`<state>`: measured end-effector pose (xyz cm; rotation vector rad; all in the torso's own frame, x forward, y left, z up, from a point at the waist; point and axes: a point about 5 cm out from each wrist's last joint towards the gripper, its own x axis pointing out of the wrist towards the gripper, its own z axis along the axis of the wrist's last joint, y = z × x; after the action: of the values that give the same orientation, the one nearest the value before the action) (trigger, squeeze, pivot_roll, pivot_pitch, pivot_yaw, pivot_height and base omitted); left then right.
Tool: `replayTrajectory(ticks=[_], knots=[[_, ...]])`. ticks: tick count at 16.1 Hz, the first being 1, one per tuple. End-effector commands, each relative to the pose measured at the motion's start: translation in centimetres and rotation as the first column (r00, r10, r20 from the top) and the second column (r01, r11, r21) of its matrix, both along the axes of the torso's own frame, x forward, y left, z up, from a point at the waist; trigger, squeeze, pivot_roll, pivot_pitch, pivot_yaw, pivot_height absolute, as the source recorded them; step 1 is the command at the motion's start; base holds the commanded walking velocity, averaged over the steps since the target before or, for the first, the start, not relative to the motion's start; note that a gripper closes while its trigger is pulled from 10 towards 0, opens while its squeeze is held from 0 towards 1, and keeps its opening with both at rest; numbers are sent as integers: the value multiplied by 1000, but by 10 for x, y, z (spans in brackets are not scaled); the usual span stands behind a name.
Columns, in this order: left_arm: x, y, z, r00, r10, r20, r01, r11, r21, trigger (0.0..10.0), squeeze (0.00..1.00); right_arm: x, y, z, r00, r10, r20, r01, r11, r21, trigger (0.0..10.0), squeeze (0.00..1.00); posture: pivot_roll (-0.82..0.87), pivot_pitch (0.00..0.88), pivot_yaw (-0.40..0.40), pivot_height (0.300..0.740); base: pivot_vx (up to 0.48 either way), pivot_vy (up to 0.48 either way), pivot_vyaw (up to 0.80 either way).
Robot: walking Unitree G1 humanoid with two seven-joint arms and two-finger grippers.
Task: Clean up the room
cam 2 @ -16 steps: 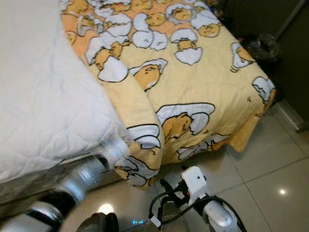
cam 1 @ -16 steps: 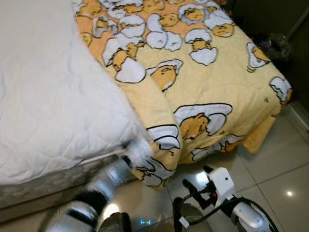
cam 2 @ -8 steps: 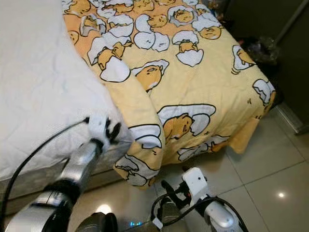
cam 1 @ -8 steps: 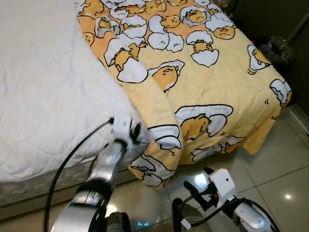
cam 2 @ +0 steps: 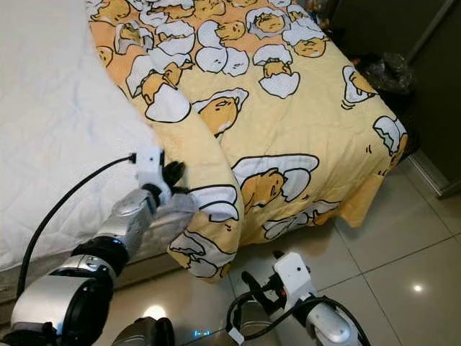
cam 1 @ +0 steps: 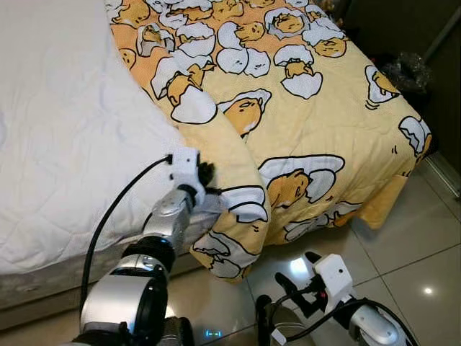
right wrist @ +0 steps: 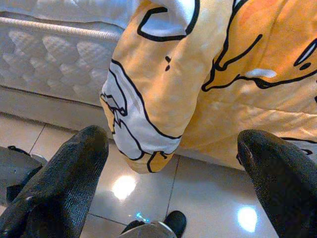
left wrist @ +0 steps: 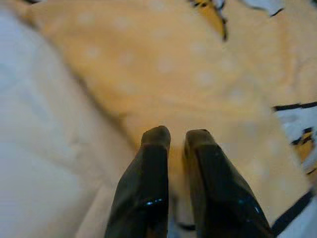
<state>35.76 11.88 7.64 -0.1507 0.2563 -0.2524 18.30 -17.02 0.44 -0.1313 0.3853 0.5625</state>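
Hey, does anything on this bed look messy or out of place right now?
Yes. The yellow blanket covers just one side of the bed, its edge folded back and drooping off the corner toward the floor, leaving the white mattress pad bare. The left gripper is at that folded edge.

- Two glossy black fingers of the left gripper, nearly closed, a thin gap between the tips.
- Tips moving just above the folded edge of a yellow blanket with faint pale dots.
- White quilted sheet beside that edge.
- Black-outlined print on the blanket's far side, blurred.
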Motion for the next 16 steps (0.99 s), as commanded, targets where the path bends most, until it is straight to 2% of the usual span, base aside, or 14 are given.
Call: replayTrajectory(ticks=[1, 2, 3, 4, 5, 7, 8, 10, 11, 12, 14, 15, 16], knots=[[1, 5, -1, 999, 36, -24, -36, 999, -4, 0, 0, -2, -3, 1, 1000, -17, -5, 17, 1000, 0, 10000, 0, -293, 196, -13, 731, 0, 0, 0], [1, 10, -3, 997, 60, -40, -60, 998, -12, 0, 0, -3, -3, 0, 1000, -18, -8, 18, 1000, -1, 10000, 0, -292, 198, -12, 731, 0, 0, 0], [0, 12, -5, 995, 78, -61, -80, 996, -37, 1882, 0, -2, -3, 0, 1000, -18, -10, 18, 1000, -1, 10000, 0, -287, 200, -14, 731, 0, 0, 0], [-1, 11, -7, 994, 76, -72, -83, 993, -90, 10000, 0, -2, -2, 1, 1000, -17, -10, 17, 1000, -1, 10000, 0, -286, 201, -16, 731, 0, 0, 0], [-2, 7, -8, 994, 69, -86, -82, 984, -158, 10000, 0, -1, -2, 1, 1000, -14, -10, 14, 1000, -1, 10000, 0, -285, 201, -17, 731, 0, 0, 0], [-4, 2, -12, 992, 51, -118, -75, 975, -210, 10000, 0, -1, -2, 1, 1000, -11, -10, 11, 1000, 0, 10000, 0, -284, 201, -19, 731, 0, 0, 0], [-9, -2, -20, 983, 44, -181, -87, 968, -234, 10000, 0, -1, -2, 1, 1000, -10, -12, 10, 1000, -1, 10000, 0, -285, 202, -21, 731, 0, 0, 0], [-14, -3, -29, 970, 60, -237, -111, 972, -207, 10000, 0, 0, -2, 1, 1000, -8, -13, 8, 1000, -2, 10000, 0, -292, 202, -23, 731, 0, 0, 0], [-16, -8, -33, 963, 61, -263, -97, 987, -127, 10000, 0, 0, -3, 1, 1000, -8, -15, 8, 1000, -5, 10000, 0, -297, 201, -23, 731, 0, 0, 0], [-15, -11, -31, 966, 54, -252, -79, 993, -87, 10000, 0, 0, -3, 1, 1000, -8, -16, 8, 1000, -6, 10000, 0, -297, 201, -23, 731, 0, 0, 0], [-10, -29, -20, 979, -3, -205, -13, 997, -77, 10000, 0, 0, -3, 1, 1000, -11, -17, 11, 1000, -8, 10000, 0, -301, 200, -21, 731, 0, 0, 0], [-8, -38, -15, 984, -38, -173, 33, 999, -28, 10000, 0, 1, -3, 1, 1000, -12, -17, 12, 1000, -9, 10000, 0, -302, 200, -18, 731, 0, 0, 0], [-6, -49, -8, 988, -75, -132, 72, 997, -23, 10000, 0, 1, -2, 1, 1000, -13, -18, 13, 1000, -9, 10000, 0, -302, 201, -16, 731, 0, 0, 0]])
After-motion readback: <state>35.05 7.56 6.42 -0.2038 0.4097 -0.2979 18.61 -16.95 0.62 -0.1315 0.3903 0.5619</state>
